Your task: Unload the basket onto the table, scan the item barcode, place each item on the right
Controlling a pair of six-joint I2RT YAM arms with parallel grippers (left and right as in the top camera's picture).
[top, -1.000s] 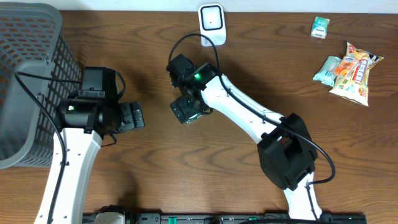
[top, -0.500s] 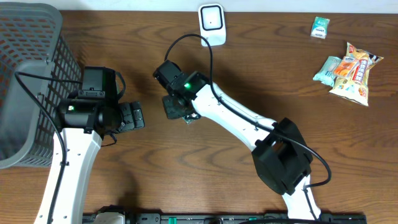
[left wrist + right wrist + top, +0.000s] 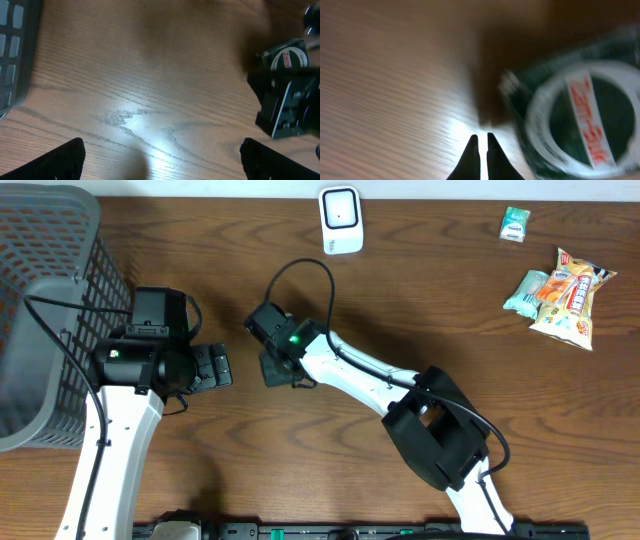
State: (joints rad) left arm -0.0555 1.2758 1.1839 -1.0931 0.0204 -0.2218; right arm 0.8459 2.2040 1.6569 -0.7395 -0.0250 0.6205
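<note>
We are taking the scanner (image 3: 341, 218) as our mark, standing at the far edge of the worktop (image 3: 400, 310). Nearer than the scanner and somewhat to its left, the right end effector (image 3: 278, 368) is hanging low over the worktop, with the item (image 3: 580, 115) lying just beside it. Further left, the left end effector (image 3: 212, 367) is pointing down at the bare worktop, apart from the item. Well left of the scanner, the basket (image 3: 50, 300) is standing at the worktop's edge. Right of the scanner, a small packet (image 3: 515, 224) is lying at the far edge and snack packets (image 3: 560, 292) are lying together slightly nearer.
</note>
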